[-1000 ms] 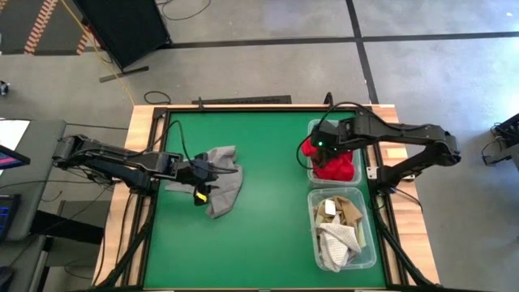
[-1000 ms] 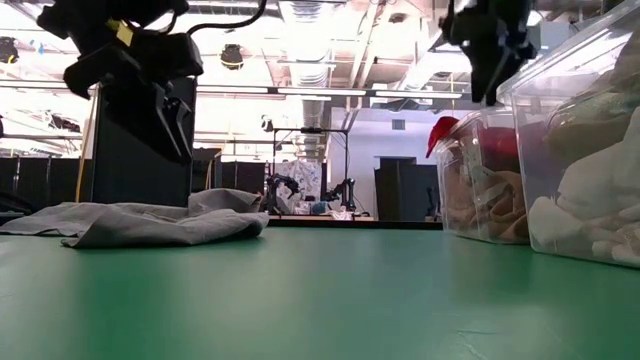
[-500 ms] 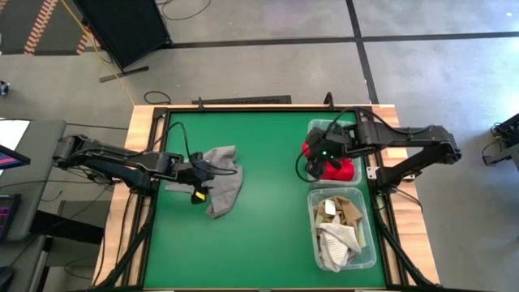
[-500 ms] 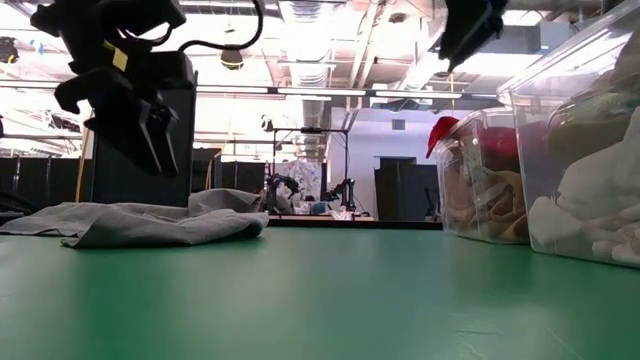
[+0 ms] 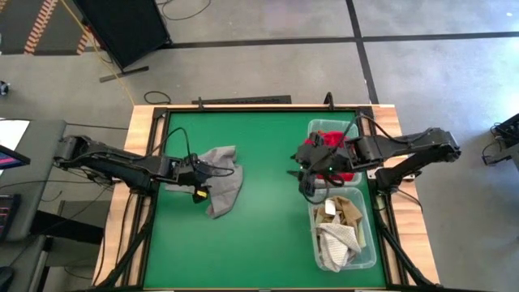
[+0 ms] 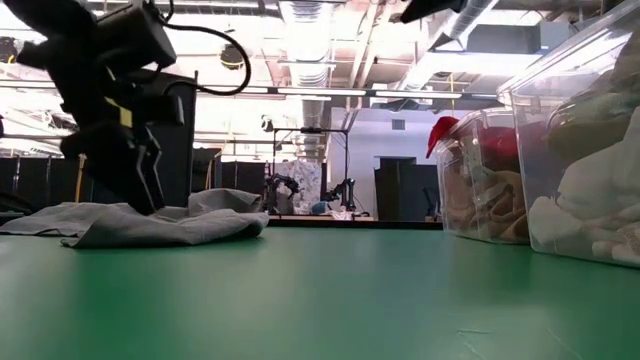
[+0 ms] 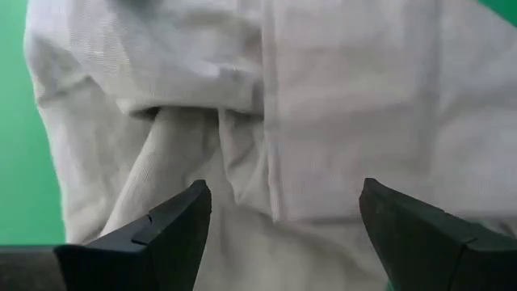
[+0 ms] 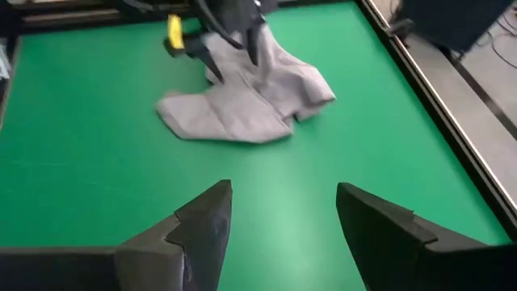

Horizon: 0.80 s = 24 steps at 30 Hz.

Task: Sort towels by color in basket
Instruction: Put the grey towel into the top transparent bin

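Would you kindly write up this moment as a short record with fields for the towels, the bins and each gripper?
loose towel: grey towel, crumpled on the green table, left of centre
far bin: red towels
near bin: tan towel and white towel
left gripper: open, directly over the grey towel, nothing held
right gripper: open, empty, above the table beside the bins, facing the grey towel

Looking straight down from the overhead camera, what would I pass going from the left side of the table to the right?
Left gripper with open jaws over the grey towel → bare green table → right gripper, jaws open → the clear bins: one with red towels, one with tan and white towels.
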Available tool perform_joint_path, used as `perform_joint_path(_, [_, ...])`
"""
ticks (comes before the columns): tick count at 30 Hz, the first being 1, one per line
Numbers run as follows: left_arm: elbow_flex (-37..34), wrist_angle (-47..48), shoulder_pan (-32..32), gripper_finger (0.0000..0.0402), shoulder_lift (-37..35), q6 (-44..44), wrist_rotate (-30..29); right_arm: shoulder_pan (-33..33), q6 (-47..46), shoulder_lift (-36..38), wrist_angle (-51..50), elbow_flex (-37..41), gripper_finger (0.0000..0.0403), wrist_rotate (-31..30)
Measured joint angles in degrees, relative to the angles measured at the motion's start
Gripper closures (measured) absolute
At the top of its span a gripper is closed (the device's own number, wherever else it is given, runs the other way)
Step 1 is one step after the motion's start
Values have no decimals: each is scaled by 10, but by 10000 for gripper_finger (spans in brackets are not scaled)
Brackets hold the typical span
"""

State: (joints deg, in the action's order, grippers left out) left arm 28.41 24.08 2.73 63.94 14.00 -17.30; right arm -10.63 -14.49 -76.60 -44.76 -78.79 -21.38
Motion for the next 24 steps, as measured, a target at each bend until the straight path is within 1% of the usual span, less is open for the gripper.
perform_joint_path(5, [-33, -84, -12, 98, 6, 10, 0, -6, 1, -6, 26, 10, 148, -3])
perform_joint_path(7, [-37, -84, -19, 98, 15, 11, 1, -7, 2, -14, 30, 10, 148, -4])
perform_joint_path(11, [-40, -94, -25, 102, 54, 15, 1, -10, 10, -38, 60, 10, 148, -4])
perform_joint_path(15, [-38, -128, -25, 121, 106, 15, 7, -20, 36, -67, 100, 10, 148, -2])
perform_joint_path(17, [-38, -152, -25, 141, 131, 11, 17, -23, 50, -81, 119, 10, 148, 2])
perform_joint_path(19, [-38, -179, -25, 172, 151, 5, 31, -26, 59, -93, 128, 10, 148, 2])
perform_joint_path(21, [-38, -198, -24, 211, 164, -3, 42, -25, 60, -107, 125, 10, 148, 4])
perform_joint_path(24, [-38, -210, -24, 282, 169, -19, 56, -25, 67, -129, 106, 10, 148, 6])
